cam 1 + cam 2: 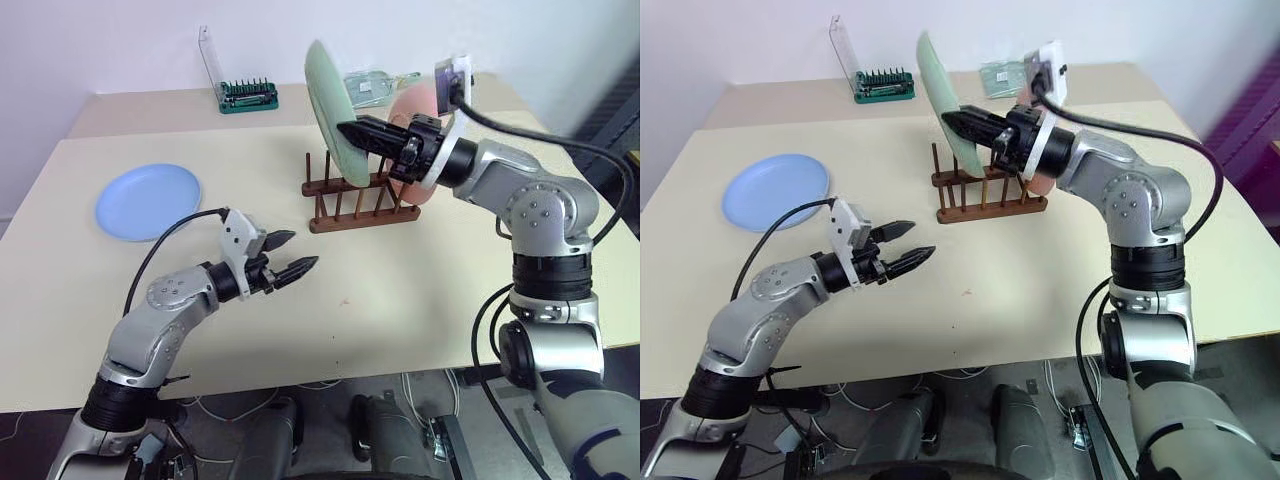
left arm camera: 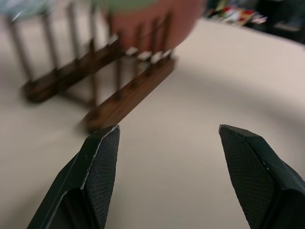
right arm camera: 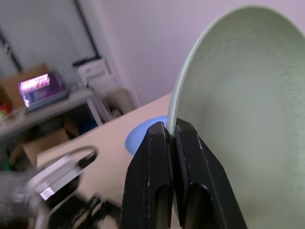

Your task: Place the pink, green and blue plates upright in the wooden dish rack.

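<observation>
My right gripper (image 1: 347, 129) is shut on the rim of the green plate (image 1: 328, 95), which is tilted on edge above the left part of the wooden dish rack (image 1: 362, 207). The plate's lower edge reaches down among the pegs. The right wrist view shows both fingers (image 3: 157, 143) pinching that rim. The pink plate (image 1: 416, 104) stands upright in the rack, behind my right wrist. The blue plate (image 1: 148, 200) lies flat on the table at the left. My left gripper (image 1: 300, 250) hovers open and empty over the table in front of the rack (image 2: 119, 90).
A green tool-bit holder (image 1: 248, 95) with its clear lid raised stands at the back of the table. A clear packet (image 1: 375, 85) lies behind the rack. The table's front edge runs close below my left arm.
</observation>
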Tool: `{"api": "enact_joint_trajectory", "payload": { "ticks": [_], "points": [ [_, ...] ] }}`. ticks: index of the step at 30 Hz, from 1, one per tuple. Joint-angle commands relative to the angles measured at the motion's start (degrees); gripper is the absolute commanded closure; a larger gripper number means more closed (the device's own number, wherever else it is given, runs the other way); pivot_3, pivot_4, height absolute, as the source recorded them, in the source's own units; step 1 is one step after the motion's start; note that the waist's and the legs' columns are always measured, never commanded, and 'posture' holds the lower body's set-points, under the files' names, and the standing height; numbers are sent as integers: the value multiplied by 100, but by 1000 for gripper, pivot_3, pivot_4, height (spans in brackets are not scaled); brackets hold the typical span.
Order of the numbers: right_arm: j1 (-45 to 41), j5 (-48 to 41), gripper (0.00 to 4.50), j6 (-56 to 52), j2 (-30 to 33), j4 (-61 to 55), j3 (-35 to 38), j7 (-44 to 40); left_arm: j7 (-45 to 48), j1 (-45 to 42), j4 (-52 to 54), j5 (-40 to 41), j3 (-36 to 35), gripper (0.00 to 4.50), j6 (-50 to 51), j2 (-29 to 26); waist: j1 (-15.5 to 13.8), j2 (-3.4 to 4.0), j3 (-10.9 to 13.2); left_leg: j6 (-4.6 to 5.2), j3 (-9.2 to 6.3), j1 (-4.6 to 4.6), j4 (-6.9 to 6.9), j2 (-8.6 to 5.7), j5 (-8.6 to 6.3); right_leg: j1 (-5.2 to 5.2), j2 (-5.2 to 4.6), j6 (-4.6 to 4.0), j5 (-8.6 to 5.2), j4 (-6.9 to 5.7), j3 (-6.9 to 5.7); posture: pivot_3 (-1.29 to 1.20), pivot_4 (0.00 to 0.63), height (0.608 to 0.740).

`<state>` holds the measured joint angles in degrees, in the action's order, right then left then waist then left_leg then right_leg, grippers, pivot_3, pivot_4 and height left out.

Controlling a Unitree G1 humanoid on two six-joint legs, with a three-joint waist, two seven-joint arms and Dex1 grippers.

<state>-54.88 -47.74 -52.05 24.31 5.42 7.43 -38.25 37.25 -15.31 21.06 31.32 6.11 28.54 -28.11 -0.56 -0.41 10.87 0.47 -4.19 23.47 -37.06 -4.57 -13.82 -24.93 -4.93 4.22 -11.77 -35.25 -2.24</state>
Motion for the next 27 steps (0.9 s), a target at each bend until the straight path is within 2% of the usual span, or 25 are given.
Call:
{"api": "enact_joint_trajectory", "payload": {
  "ticks": [1, 9, 25, 27],
  "points": [
    [-362, -111, 4500, -45, -85, 239, 339, 222, 48, 58, 304, 59, 36, 1110, -19, 130, 0, 0, 0, 1, 5, 0, -1, 0, 0, 0, 0, 0, 0, 1, 1, 0, 150, 740],
    [-598, 87, 4500, 54, -163, 808, 513, 452, 84, 226, 520, -79, 134, 1110, 21, 141, -3, 0, 0, 2, 13, 0, -1, 0, 0, 0, 2, 19, 11, 1, 5, 0, 150, 740],
    [-618, 150, 4500, -206, -91, 1216, 691, 635, 147, 207, 491, -91, 36, 1110, 61, 101, -2, 0, 0, 2, 17, -1, -4, 10, 1, 0, 16, 18, 11, 1, 13, 0, 150, 740],
    [-617, 170, 3848, -188, -106, 1260, 703, 630, 143, 190, 483, -103, 39, 1040, 58, 106, -2, 0, 0, 2, 18, -1, -4, 10, 1, 0, 16, 18, 11, 2, 14, 0, 150, 740]
  ]
}}
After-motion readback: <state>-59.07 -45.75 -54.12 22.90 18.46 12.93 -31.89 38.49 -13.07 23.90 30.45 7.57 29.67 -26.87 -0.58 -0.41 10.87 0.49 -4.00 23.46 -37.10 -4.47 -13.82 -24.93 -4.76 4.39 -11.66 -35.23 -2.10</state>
